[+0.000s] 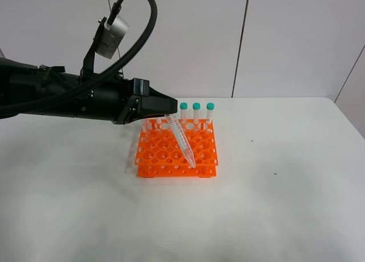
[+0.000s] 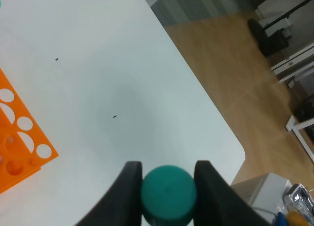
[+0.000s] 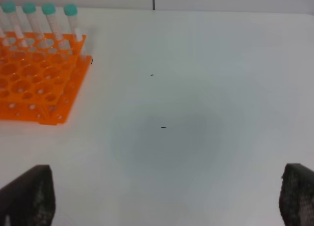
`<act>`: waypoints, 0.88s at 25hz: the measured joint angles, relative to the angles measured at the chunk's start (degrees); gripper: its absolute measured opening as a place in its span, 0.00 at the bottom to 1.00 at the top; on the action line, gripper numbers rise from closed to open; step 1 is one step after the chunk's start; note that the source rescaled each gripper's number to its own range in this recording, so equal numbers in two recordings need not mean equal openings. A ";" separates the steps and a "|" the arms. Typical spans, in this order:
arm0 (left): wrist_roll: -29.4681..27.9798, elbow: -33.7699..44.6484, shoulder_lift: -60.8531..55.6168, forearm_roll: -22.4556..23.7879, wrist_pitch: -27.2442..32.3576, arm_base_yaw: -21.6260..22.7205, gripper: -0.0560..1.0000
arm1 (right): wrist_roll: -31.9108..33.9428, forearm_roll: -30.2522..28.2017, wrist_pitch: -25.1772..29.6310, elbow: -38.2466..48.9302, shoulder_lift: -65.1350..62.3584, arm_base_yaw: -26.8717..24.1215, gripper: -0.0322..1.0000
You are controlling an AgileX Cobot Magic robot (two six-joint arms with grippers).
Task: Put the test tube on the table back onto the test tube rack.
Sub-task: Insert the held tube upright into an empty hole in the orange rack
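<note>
left gripper point(image 2: 168, 176) clamps slim clear teal-capped plastic test tube point(image 1: 181, 141), tilted over bright orange holed plastic rack point(image 1: 155, 155) | right gripper point(image 3: 162, 194) spread, empty | risk: slanted tip misses hole, jams

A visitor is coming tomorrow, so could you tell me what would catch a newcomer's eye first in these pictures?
The bright orange rack sits near the middle of the white table, with green-capped tubes standing along its far row. Over it, the black left gripper holds another tube by its green cap, tilted, tip down over the rack's front.
</note>
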 joint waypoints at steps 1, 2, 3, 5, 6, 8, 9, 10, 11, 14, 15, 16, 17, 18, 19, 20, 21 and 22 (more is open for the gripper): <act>0.00 0.00 0.00 0.00 0.00 0.00 0.06 | 0.00 0.00 0.00 0.00 0.00 0.00 1.00; 0.00 0.00 0.00 0.02 0.00 0.00 0.06 | 0.00 0.00 0.00 0.00 0.00 0.00 1.00; 0.00 0.00 0.00 0.02 0.00 0.00 0.06 | 0.00 0.00 0.00 0.00 0.00 0.00 1.00; 0.00 -0.13 0.00 0.09 0.00 0.00 0.06 | 0.00 0.00 0.00 0.00 0.00 0.00 1.00; 0.00 -0.29 0.00 0.16 0.00 0.00 0.06 | 0.00 0.00 0.00 0.00 0.00 0.00 1.00; 0.00 -1.07 -0.62 0.24 0.00 0.00 0.06 | 0.00 0.00 0.00 0.00 0.00 0.00 1.00; 0.00 -1.75 -1.17 0.24 0.00 0.00 0.06 | 0.00 0.00 0.00 0.00 0.00 0.00 1.00; 0.00 -2.61 -1.92 0.24 -0.07 0.00 0.06 | 0.00 0.00 0.00 0.00 0.00 0.00 1.00; 0.00 -3.45 -2.86 0.24 -0.06 0.00 0.06 | 0.00 0.00 0.00 0.00 0.00 0.00 1.00; 0.12 -6.60 -5.60 0.24 -0.06 0.00 0.06 | 0.00 0.00 0.00 0.00 0.00 0.00 1.00; 0.53 -7.34 -6.34 0.24 -0.06 0.00 0.06 | 0.00 0.00 0.00 0.00 0.00 0.00 1.00; 1.29 -8.03 -6.80 0.24 -0.10 0.00 0.06 | 0.00 0.00 0.00 0.00 0.00 0.00 1.00; 2.19 -8.47 -7.25 0.31 -0.44 0.00 0.06 | 0.00 0.00 0.00 0.00 0.00 0.00 1.00; 3.38 -8.63 -7.47 0.44 -0.84 0.00 0.06 | 0.00 0.00 0.00 0.00 0.00 0.00 1.00; 5.14 -8.63 -7.54 0.90 -1.68 0.00 0.06 | 0.00 0.00 0.00 0.00 0.00 0.00 1.00; 6.32 -8.63 -7.56 1.52 -2.32 0.00 0.06 | 0.00 0.04 0.00 0.00 0.00 0.00 1.00; 7.39 -8.63 -7.56 2.33 -3.30 0.00 0.06 | 0.00 0.04 0.00 0.00 0.00 0.00 1.00; 8.00 -8.63 -7.56 3.29 -4.03 0.00 0.06 | 0.00 0.04 0.00 0.00 0.00 0.00 1.00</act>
